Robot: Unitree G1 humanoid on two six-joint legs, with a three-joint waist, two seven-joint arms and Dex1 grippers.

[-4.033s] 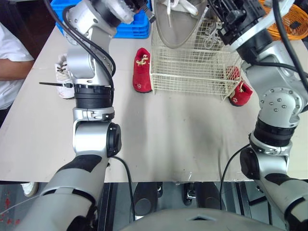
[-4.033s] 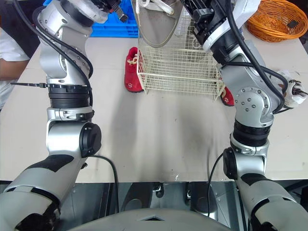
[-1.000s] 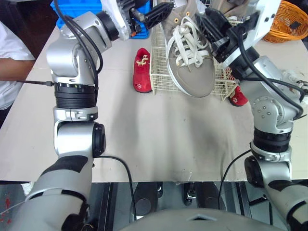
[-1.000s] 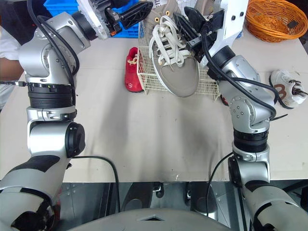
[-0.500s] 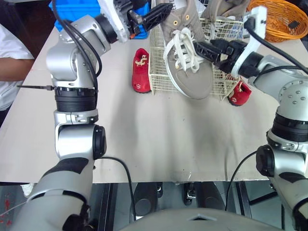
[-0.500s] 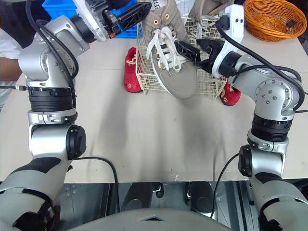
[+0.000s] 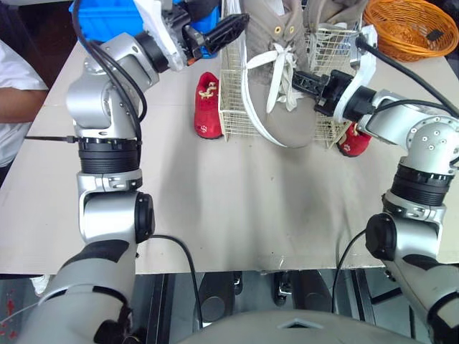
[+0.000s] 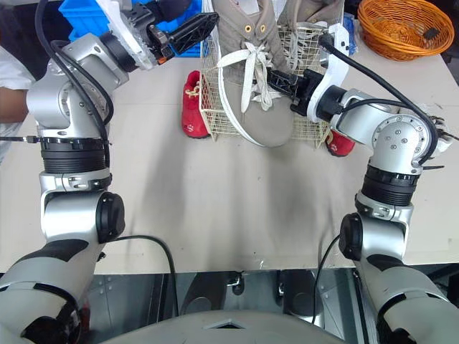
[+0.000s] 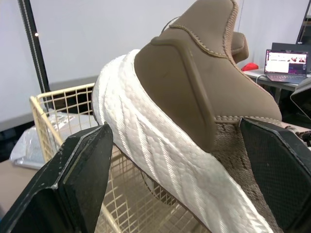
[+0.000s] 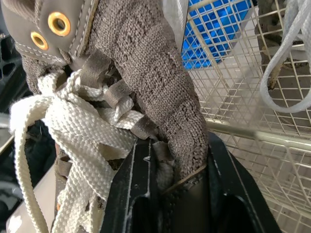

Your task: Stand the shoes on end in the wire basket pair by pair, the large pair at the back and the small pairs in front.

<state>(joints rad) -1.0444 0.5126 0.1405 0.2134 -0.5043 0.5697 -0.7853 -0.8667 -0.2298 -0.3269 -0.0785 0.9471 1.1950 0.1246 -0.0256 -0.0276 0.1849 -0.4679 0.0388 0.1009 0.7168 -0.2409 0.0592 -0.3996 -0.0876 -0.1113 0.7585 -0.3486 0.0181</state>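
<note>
Right eye view: R end effector (image 8: 281, 80) clamped on big taupe shoe (image 8: 251, 93) at tongue/laces; shoe hangs toe-down, long axis near upright, across wire basket (image 8: 215, 111) front wall, prob. not yet in. L end effector (image 9: 176, 126) apart, flanking heel.

You have a shoe (image 8: 267, 123) of rough grey-brown knit cloth, woven white laces (image 10: 58, 126), shiny metal eyelets (image 10: 58, 22), ribbed white sole (image 9: 160, 160). The wire basket (image 7: 233, 122) is cream-coated metal; the table (image 7: 237, 208) is matt.
</note>
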